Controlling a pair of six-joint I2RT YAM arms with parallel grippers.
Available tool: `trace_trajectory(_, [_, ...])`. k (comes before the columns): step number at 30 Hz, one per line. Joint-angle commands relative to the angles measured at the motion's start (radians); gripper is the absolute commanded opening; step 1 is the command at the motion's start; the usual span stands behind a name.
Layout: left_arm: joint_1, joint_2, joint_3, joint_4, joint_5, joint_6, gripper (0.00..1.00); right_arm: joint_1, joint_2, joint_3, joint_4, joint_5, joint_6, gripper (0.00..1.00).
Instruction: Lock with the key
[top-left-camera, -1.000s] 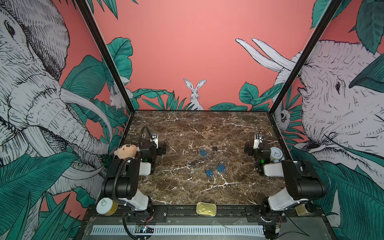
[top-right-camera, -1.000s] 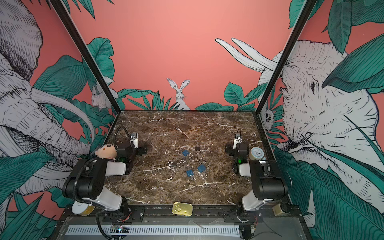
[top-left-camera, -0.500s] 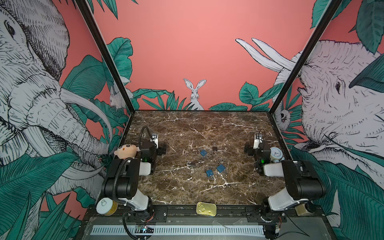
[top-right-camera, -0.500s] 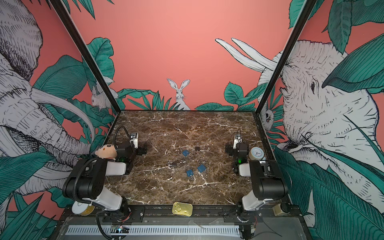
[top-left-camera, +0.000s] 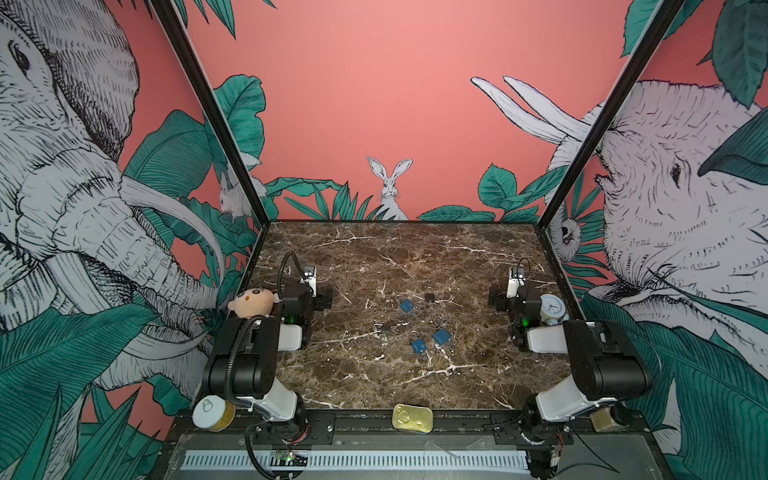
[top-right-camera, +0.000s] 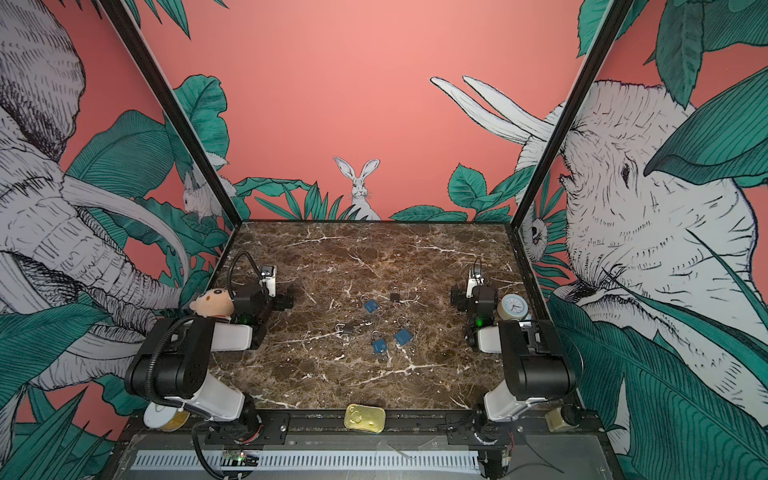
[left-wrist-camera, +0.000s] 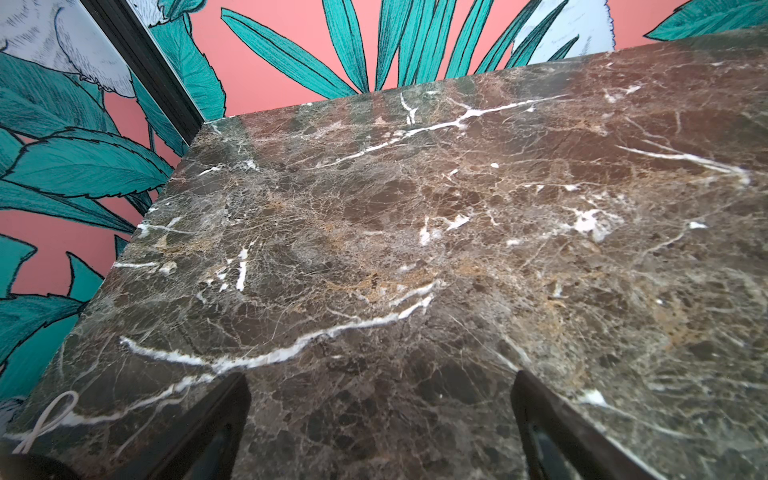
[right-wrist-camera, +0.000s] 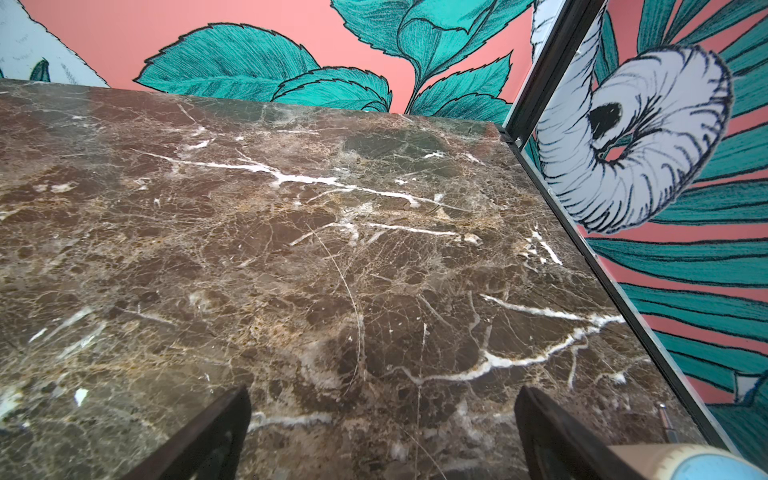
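Nothing of the locking is begun. The left claw (left-wrist-camera: 380, 386) and the right claw (right-wrist-camera: 382, 395) each hang low over the bare table (left-wrist-camera: 415, 208) at its two sides. The jaws of both are spread wide and neither has hold of anything.

The locks lie between the two claws, well apart from both and somewhat nearer the robot's base than either. There are three blue locks (top-left-camera: 419, 345) and two dark locks (top-left-camera: 384, 329), scattered loosely and not touching one another.

The step in hand looks like the first one: choosing a lock and its key. The next move probably calls for one claw to swing inward and come down on a lock body to steady it. The other would then have to pinch a thin key lying flat on hard stone, which is likely to be fiddly.

Neither wrist view shows a lock, only table ahead of the fingers. In both top views the keys are too small to tell from their wire rings. Whether any shackle is open cannot be told. A clock (right-wrist-camera: 706, 463) is cut off at the edge of the right wrist view.
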Motion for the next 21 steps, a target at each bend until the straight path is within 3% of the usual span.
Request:
trace_trajectory(1, [-0.001, -0.012, 0.007, 0.021, -0.003, 0.003, 0.99, -0.001, -0.013, 0.003, 0.011, -0.008, 0.006, 0.99])
trace_trajectory(11, [0.001, -0.012, 0.008, 0.021, 0.003, 0.002, 0.99, -0.001, -0.013, 0.002, 0.012, -0.008, 0.006, 0.99])
trace_trajectory(15, [0.004, -0.015, 0.003, 0.024, 0.003, 0.002, 0.87, -0.001, -0.024, 0.001, 0.012, 0.004, 0.008, 0.95])
trace_trajectory(17, [0.002, -0.041, 0.016, -0.002, -0.024, -0.002, 0.78, 0.003, -0.095, 0.029, -0.097, 0.068, 0.022, 0.91])
trace_trajectory(21, [-0.003, -0.193, 0.136, -0.367, -0.109, -0.058, 0.6, 0.03, -0.261, 0.178, -0.493, 0.208, 0.087, 0.79])
